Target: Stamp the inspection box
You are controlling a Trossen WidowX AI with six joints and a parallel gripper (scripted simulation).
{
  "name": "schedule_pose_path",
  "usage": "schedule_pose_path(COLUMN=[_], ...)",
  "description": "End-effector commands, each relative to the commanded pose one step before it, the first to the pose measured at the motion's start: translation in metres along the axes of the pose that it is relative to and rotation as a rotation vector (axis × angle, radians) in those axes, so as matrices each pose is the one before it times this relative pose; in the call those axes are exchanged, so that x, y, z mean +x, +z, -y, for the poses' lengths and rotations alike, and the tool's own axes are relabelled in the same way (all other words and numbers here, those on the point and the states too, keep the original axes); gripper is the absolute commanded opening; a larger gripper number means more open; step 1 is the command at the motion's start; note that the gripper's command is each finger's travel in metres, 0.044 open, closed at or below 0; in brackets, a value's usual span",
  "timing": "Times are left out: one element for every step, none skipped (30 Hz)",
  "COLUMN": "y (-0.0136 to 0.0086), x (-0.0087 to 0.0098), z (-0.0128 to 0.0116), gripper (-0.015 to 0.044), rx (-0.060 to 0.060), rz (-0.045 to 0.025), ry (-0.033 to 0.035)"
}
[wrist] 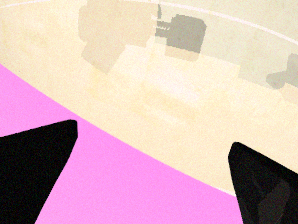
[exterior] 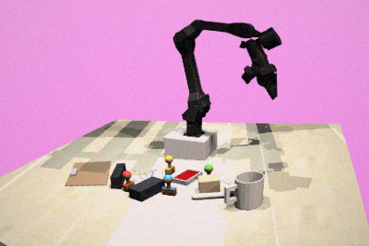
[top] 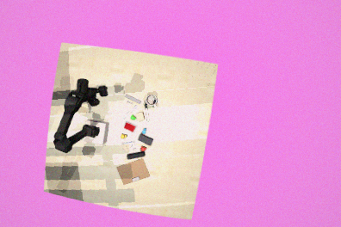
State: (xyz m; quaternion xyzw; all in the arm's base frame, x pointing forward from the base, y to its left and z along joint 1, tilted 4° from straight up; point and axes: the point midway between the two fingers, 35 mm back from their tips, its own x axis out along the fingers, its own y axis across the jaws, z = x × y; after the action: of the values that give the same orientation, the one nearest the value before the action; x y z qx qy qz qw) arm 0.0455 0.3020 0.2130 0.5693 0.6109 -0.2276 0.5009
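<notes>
My gripper point(wrist: 155, 140) point(exterior: 273, 93) is open and empty, high above the table and away from all the objects. Four small stamps stand on the table: one with a red knob point(top: 143, 148) point(exterior: 127, 174), one blue point(top: 144, 131) point(exterior: 168, 179), one yellow point(top: 124, 136) point(exterior: 169, 159) and one green point(top: 133, 117) point(exterior: 209, 168). Their wording is not visible. The red ink pad point(top: 130, 126) point(exterior: 187, 176) lies open among them. Faint lines near the yellow and red stamps look like the card point(top: 128, 143); its box and any print are too small to tell.
Two black blocks point(top: 145, 138) point(top: 136, 155) lie near the red stamp. A brown board point(top: 133, 168) point(exterior: 90, 175) lies beyond them. A beige block point(exterior: 209, 184) and a grey mug point(exterior: 250, 193) point(top: 151, 99) stand near the green stamp. A grey bar point(top: 133, 98) lies near the mug.
</notes>
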Motion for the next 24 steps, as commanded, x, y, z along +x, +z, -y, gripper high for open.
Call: schedule_pose_path(y=[0.00116, 0.00362, 0.00653, 0.00870, 0.00957, 0.01036, 0.01106, 0.01165, 0.01214, 0.01202, 0.00814, 0.00735, 0.00721, 0.00710, 0.00708, 0.00708, 0.00696, 0.00687, 0.00680, 0.00667, 0.00626, 0.00610, 0.00580, 0.00553], x=[0.00125, 0.00373, 0.00615, 0.00736, 0.00731, 0.00725, 0.00719, 0.00713, 0.00706, 0.00678, 0.00437, 0.00389, 0.00378, 0.00370, 0.00367, 0.00366, 0.00360, 0.00357, 0.00357, 0.00353, 0.00369, 0.00367, 0.00358, 0.00352], z=[-0.00160, -0.00474, -0.00762, -0.00859, -0.00778, -0.00687, -0.00589, -0.00483, -0.00370, -0.00234, -0.00083, -0.00030, 0.00011, 0.00050, 0.00089, 0.00128, 0.00165, 0.00203, 0.00242, 0.00279, 0.00331, 0.00369, 0.00399, 0.00429], gripper=[0.0374, 0.0347, 0.0321, 0.0295, 0.0269, 0.0242, 0.0219, 0.0219, 0.0219, 0.0219, 0.0219, 0.0219, 0.0219, 0.0219, 0.0219, 0.0219, 0.0219, 0.0219, 0.0219, 0.0219, 0.0219, 0.0219, 0.0219, 0.0219], rx=[-0.0103, -0.0309, -0.0511, -0.0612, -0.0607, -0.0602, -0.0598, -0.0593, -0.0589, -0.0600, -0.0389, -0.0347, -0.0338, -0.0332, -0.0330, -0.0331, -0.0327, -0.0326, -0.0327, -0.0326, -0.0367, -0.0368, -0.0362, -0.0359], rz=[0.00446, 0.01335, 0.02202, 0.02593, 0.02488, 0.02350, 0.02182, 0.01986, 0.01766, 0.01405, 0.00791, 0.00604, 0.00493, 0.00391, 0.00295, 0.00201, 0.00104, 0.00010, -0.00083, -0.00175, -0.00418, -0.00519, -0.00603, -0.00684], ry=[0.00054, 0.00108, 0.00005, -0.00276, -0.00572, -0.00849, -0.01104, -0.01333, -0.01534, -0.01835, -0.01298, -0.01201, -0.01201, -0.01203, -0.01214, -0.01226, -0.01214, -0.01204, -0.01195, -0.01172, -0.01213, -0.01170, -0.01097, -0.01027])
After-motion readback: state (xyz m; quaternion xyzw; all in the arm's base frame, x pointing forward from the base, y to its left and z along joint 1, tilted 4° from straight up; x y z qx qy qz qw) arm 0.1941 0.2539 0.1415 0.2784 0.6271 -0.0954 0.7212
